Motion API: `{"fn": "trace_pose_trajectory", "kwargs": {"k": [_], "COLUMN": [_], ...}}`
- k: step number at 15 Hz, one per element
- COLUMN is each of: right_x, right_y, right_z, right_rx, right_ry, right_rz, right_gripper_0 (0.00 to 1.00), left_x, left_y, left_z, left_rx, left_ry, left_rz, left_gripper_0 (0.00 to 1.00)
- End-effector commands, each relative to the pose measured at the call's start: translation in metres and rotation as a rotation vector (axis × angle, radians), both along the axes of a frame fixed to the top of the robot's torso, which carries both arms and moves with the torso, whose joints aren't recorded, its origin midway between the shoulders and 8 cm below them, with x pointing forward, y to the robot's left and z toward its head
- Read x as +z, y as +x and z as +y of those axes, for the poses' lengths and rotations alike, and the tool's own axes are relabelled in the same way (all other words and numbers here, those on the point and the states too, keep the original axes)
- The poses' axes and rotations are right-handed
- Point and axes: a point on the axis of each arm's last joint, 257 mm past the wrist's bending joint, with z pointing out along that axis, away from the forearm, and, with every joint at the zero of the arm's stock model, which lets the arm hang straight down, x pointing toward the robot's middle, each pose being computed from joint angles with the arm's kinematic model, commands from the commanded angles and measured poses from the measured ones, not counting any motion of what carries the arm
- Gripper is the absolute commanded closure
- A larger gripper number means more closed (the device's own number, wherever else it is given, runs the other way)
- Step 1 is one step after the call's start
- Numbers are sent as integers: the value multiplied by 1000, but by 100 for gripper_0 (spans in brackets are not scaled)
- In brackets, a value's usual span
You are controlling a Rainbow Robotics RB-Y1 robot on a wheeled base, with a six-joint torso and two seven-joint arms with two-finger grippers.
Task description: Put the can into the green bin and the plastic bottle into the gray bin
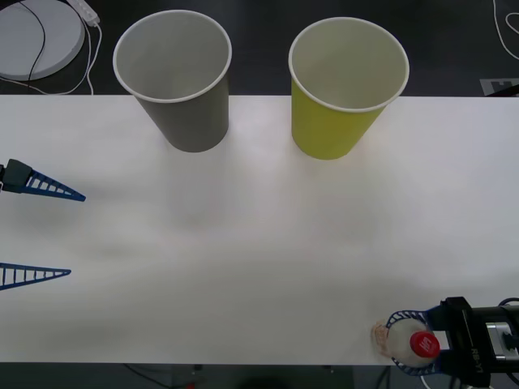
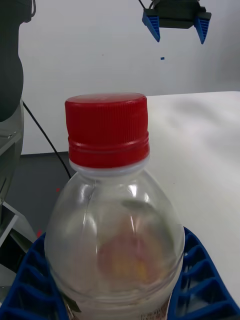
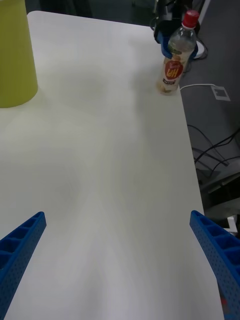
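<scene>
The right tool (image 1: 412, 347) grips the upright plastic bottle (image 1: 408, 340) at the desk's (image 1: 259, 243) near right corner. Its red-and-yellow label is unreadable. The left tool (image 1: 50, 233) hangs released at the left edge.

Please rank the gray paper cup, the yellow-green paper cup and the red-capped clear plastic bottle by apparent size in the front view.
1-2. Gray paper cup and yellow-green paper cup: they look alike, so no ranking.
3. Red-capped clear plastic bottle, seen mostly from above, clearly smallest.

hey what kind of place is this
Probably a robotics lab test bench: a bare white table, loose cables on the dark floor, and two paper cups as sorting bins.
</scene>
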Motion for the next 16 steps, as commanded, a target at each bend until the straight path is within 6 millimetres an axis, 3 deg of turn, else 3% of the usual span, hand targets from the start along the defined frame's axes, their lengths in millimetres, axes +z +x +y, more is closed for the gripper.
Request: {"fn": "trace_pose_trajectory", "kwargs": {"k": [1, 5, 9, 13, 16], "right_x": [0, 1, 16, 40, 73], "right_y": [0, 1, 6, 6, 2], "right_z": [0, -1, -10, -17, -25], "right_rx": [-1, -6, -18, -32, -52], "right_ry": [0, 1, 10, 35, 50], "right_rz": [4, 11, 10, 52, 56], "right_gripper_0": [100, 100, 100, 100, 100], "left_x": [0, 0, 0, 0, 0], "left_y": [0, 0, 0, 0, 0], "left_z": [0, 0, 0, 0, 0], "left_rx": [0, 0, 0, 0, 0], "left_ry": [0, 0, 0, 0, 0], "left_rz": [0, 0, 0, 0, 0], "left_gripper_0": [0, 0, 0, 0, 0]}}
